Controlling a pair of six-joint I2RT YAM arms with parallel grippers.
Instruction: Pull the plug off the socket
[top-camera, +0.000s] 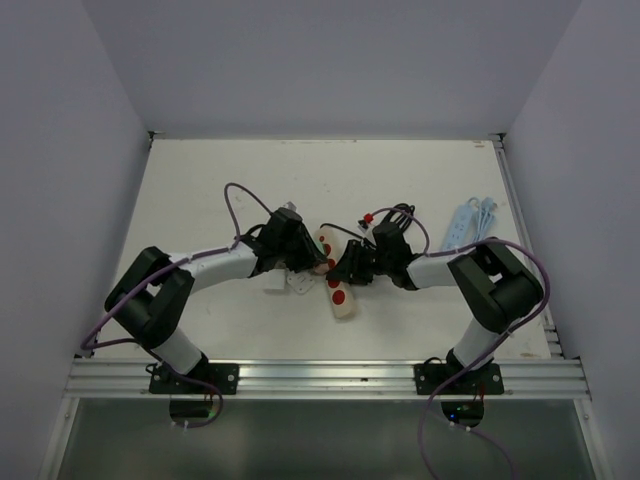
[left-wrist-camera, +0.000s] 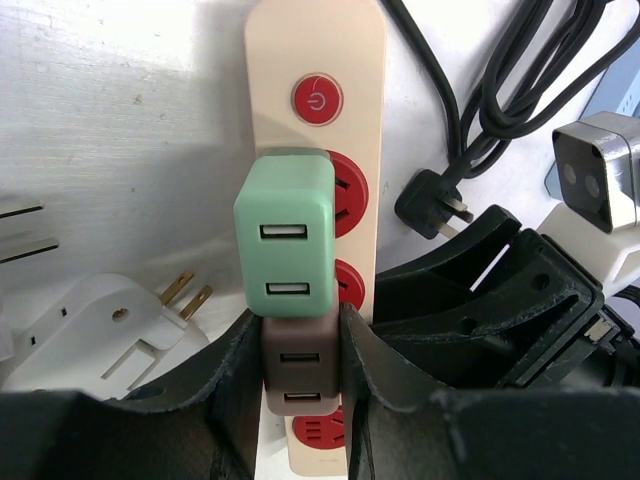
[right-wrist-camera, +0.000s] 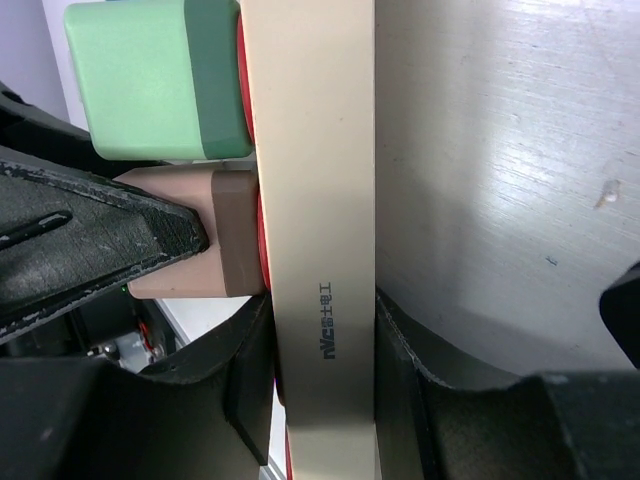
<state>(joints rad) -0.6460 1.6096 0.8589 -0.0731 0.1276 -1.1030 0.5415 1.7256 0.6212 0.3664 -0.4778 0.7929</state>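
Note:
A beige power strip (top-camera: 341, 293) with red sockets lies mid-table between both arms. In the left wrist view the power strip (left-wrist-camera: 316, 60) carries a green USB plug (left-wrist-camera: 285, 235) and, just below it, a brown USB plug (left-wrist-camera: 300, 375). My left gripper (left-wrist-camera: 300, 340) is shut on the sides of the brown plug, which still sits in its socket. In the right wrist view my right gripper (right-wrist-camera: 325, 340) is shut across the strip's body (right-wrist-camera: 320, 200), beside the brown plug (right-wrist-camera: 215, 235) and the green plug (right-wrist-camera: 150, 80).
A white adapter with brass prongs (left-wrist-camera: 100, 335) lies left of the strip. A black cable with its plug (left-wrist-camera: 435, 205) lies to its right. A white-and-blue power strip (top-camera: 470, 225) lies at the back right. The walls are close on both sides.

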